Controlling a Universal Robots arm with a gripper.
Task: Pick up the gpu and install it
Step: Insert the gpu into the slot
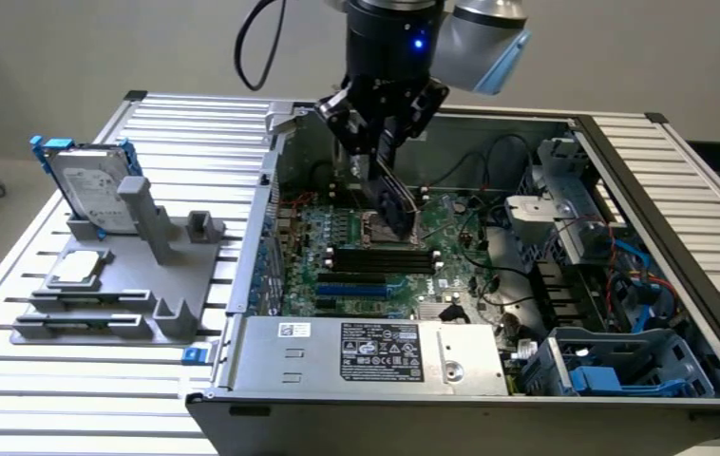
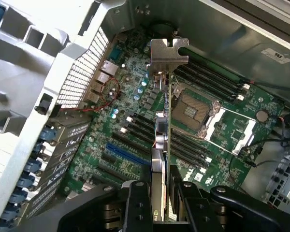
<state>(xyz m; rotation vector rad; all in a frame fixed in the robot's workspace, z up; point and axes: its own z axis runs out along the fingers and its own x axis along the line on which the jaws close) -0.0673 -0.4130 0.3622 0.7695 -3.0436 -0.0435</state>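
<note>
Gripper [image 1: 383, 138] is pinching the gpu [image 1: 393, 204] between its fingers, jaws pressed against the card's two faces, and I am holding it on edge inside the open computer case [image 1: 334, 351], over the motherboard [image 1: 360, 285]. I judge the card light and stiff, but fragile. The green board is thin, the solder side is bare, and the contact edge should not be knocked. The safest hold is across the black cooler shroud and the flat of the board, as now, well away from the silver bracket [image 2: 168, 50] and the connector edge. With metal on smooth plastic, I would expect it to slip if twisted. From the exterior view I get height. The card hangs well above the board near the processor socket, though I cannot tell exactly how much room is left under its lower edge. That view also shows the hard drive [image 1: 87, 195] standing in its grey fixture on the table [image 1: 68, 399], well apart from the case. From the wrist view I get alignment instead. I see the gpu [image 2: 164, 130] edge-on beyond the gripper [image 2: 159, 195], its bracket pointing toward the case wall. It passes beside the processor socket [image 2: 195, 113] and above the expansion slots [image 2: 128, 154].
</note>
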